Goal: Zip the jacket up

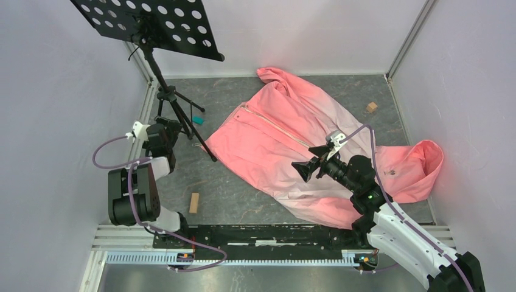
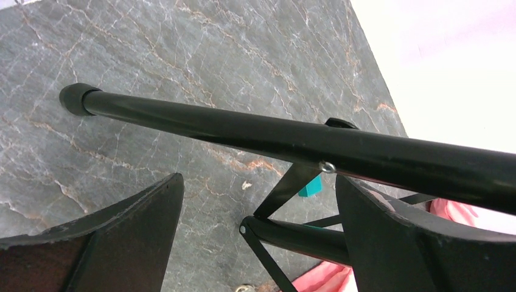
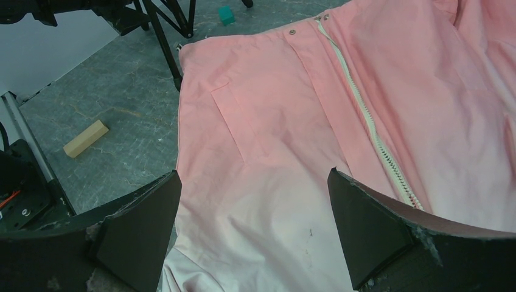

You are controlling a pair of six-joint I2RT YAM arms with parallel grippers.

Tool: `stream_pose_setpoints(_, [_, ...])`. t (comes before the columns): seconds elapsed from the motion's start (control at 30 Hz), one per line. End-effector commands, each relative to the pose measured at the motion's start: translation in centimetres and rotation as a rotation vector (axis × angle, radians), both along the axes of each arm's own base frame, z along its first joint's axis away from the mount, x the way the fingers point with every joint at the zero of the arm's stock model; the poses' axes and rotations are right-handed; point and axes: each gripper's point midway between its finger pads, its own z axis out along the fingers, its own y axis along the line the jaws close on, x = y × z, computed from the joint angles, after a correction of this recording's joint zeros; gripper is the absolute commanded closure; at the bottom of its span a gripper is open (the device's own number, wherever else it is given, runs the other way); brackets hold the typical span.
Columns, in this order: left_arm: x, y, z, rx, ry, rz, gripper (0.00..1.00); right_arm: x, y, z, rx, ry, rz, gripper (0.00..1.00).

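The jacket [image 1: 274, 134] lies spread flat on the grey table, salmon pink fading to whitish at its near end. Its hood [image 1: 420, 164] is at the right. The pale zipper [image 1: 277, 126] runs diagonally down its front. My right gripper [image 1: 309, 160] is open and empty, hovering above the whitish part, left of the zipper's near end. In the right wrist view the jacket [image 3: 274, 121] fills the centre and right of the frame, the zipper [image 3: 365, 115] passes behind the right finger, and the gripper [image 3: 254, 172] holds nothing. My left gripper [image 1: 163, 132] is open and empty by the stand's legs, away from the jacket.
A black music stand [image 1: 152, 24] on a tripod [image 1: 176, 109] stands at the back left. A tripod leg [image 2: 243, 128] crosses just in front of my left gripper [image 2: 260, 177]. A teal block [image 1: 198, 121] and two wooden blocks [image 1: 194, 202] [image 1: 371, 107] lie on the table. Walls enclose three sides.
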Motion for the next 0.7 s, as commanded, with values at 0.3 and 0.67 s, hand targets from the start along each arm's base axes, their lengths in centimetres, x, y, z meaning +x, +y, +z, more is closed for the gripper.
stream_pose_setpoints(0.3, [3.8, 1.0, 3.0, 0.085, -0.075, -0.018, 0.0, 0.3, -0.1, 1.3, 0.003, -0.031, -0.011, 0.03])
stream_pose_setpoints(0.67, [6.5, 1.8, 3.4, 0.128, -0.056, -0.022, 0.0, 0.5, -0.2, 1.0, -0.005, -0.021, -0.022, 0.03])
